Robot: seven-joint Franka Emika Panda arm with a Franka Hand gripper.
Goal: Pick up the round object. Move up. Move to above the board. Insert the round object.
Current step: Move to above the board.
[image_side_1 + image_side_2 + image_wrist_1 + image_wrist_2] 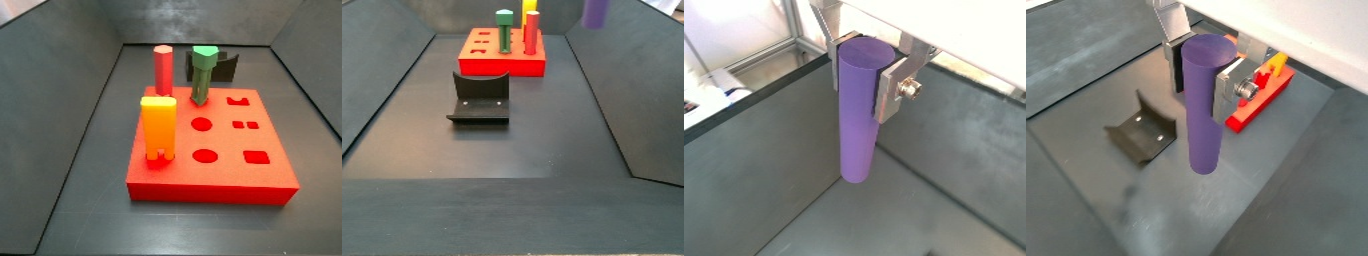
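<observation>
My gripper (862, 85) is shut on the round object (857, 130), a tall purple cylinder. The silver fingers clamp its upper end, and it hangs upright well above the dark floor. The other wrist view also shows the gripper (1201, 78) and the peg (1204, 130), with the red board (1256, 105) behind and off to one side. In a side view only the peg's lower end (595, 12) shows at the top edge, to the right of the board (502, 62). The other side view shows the board (267, 175) with open round and square holes; peg and gripper are out of view there.
On the board stand a red-pink hexagonal peg (163, 68), a green peg (202, 72) and a yellow-orange block (158, 125). The dark fixture (480, 97) stands on the floor in front of the board, and it also shows in a wrist view (1140, 132). Sloped grey walls enclose the floor.
</observation>
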